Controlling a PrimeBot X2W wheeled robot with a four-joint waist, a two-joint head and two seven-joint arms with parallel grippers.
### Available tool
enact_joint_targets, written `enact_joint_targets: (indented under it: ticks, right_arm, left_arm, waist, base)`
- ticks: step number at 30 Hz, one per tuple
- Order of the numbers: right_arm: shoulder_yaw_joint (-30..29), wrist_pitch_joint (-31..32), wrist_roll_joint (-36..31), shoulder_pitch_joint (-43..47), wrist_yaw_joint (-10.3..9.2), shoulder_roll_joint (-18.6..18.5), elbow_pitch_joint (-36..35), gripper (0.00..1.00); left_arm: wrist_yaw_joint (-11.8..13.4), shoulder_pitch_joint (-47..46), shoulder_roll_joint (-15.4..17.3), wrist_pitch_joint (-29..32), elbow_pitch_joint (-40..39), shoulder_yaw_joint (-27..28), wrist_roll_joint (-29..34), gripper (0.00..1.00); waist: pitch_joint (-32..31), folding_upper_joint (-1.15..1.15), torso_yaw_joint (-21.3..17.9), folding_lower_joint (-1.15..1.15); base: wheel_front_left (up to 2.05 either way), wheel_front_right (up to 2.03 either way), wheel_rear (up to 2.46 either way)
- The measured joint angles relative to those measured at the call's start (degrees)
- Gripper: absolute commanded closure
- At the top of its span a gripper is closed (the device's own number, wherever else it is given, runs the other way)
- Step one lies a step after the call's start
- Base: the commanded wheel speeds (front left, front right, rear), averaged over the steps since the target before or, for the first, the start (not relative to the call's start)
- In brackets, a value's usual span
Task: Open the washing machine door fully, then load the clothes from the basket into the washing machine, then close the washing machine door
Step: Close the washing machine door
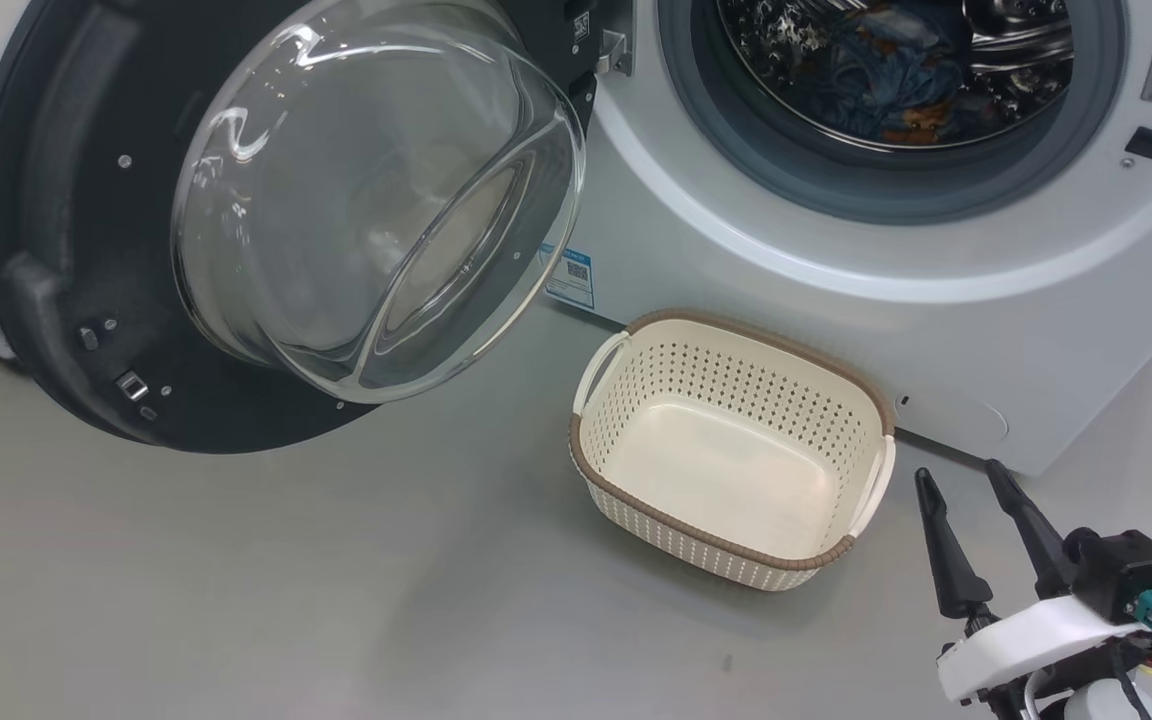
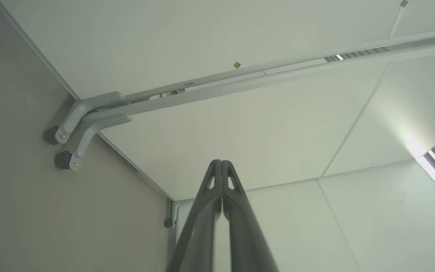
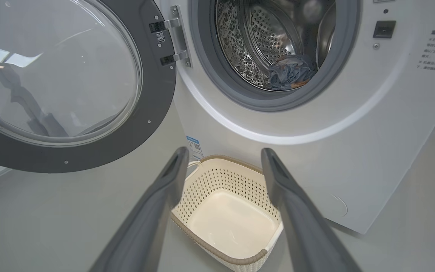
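The white washing machine stands with its door swung wide open to the left. Blue clothes lie inside the steel drum. The cream basket sits on the floor before the machine with nothing in it. My right gripper hovers open just right of the basket, fingers pointing toward the machine, holding nothing. My left gripper is shut on nothing and points about level at white wall panels.
Grey floor spreads left of and in front of the basket. A blue sticker marks the machine's lower left front. White rails with wheeled feet run along the wall panels in the left wrist view.
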Motion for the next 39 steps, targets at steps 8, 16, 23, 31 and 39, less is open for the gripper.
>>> enact_joint_targets:
  ticks: [8, 16, 23, 31, 39]
  right_arm:
    - [1.2, 0.0, 0.0, -1.0, 0.0, -1.8, 0.0, 0.0]
    - [2.0, 0.0, 0.0, -2.2, 0.0, -3.5, 0.4, 0.0]
    - [1.8, 0.0, 0.0, -2.2, 0.0, -5.2, 0.4, 0.0]
    - [2.0, 0.0, 0.1, -3.2, 0.0, -6.5, 0.3, 0.0]
    - [1.9, 0.0, 0.1, -3.6, 0.0, -7.5, 0.0, 0.0]
  left_arm:
    - [0.3, -6.6, 2.2, 4.4, 6.3, 3.2, -6.7, 1.0]
    - [0.0, -11.0, 2.2, 7.5, 10.4, 4.4, -11.0, 1.0]
    - [-0.8, -11.9, 3.4, 10.0, 13.8, 4.2, -12.3, 1.0]
    - [-1.8, -12.9, 4.6, 13.2, 16.4, 3.3, -13.4, 1.0]
    - [-3.9, -13.9, 5.6, 16.2, 17.9, 1.6, -13.5, 1.0]
  waist:
    - [2.5, 0.0, -1.7, 0.0]
    - [4.1, 0.0, -3.6, 0.0]
    - [5.4, 0.0, -4.7, 0.0]
    - [7.5, 0.0, -5.6, 0.0]
    - [9.9, 0.0, -6.3, 0.0]
  base:
    - [0.0, 0.0, 0.0]
    - [0.0, 0.0, 0.0]
    - [0.0, 0.0, 0.0]
    - [0.0, 0.0, 0.0]
    - [0.0, 0.0, 0.0]
